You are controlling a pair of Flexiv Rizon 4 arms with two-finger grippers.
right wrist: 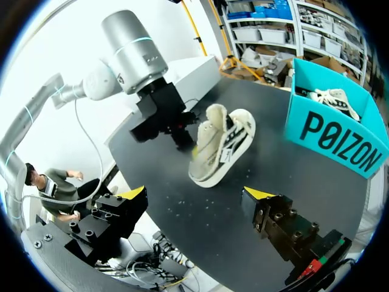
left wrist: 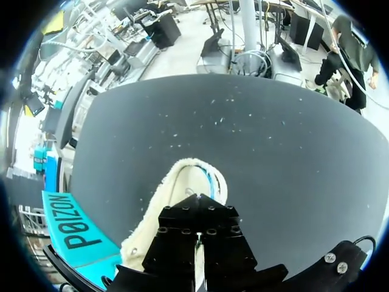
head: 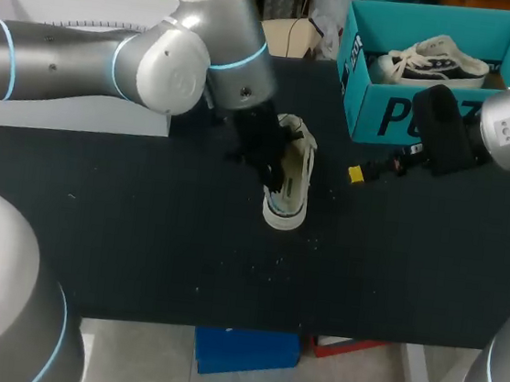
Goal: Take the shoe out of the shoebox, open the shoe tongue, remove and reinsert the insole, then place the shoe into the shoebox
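Worktop (head: 140,233): black, matte; pale specks (head: 277,260) scattered, thickest toward 5 o'clock of centre.
White box (head: 73,4): rectangular, at the worktop's 10 o'clock corner.

Shoe (head: 290,188) on table (head: 140,233), apparently tilted, left of shoebox (head: 371,107).

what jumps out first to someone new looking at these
A cream shoe sits tilted in the middle of the black table, with the left hand at its opening. At the table's far right stands a teal shoebox with a second shoe inside. The right hand hangs open and empty in front of the box.
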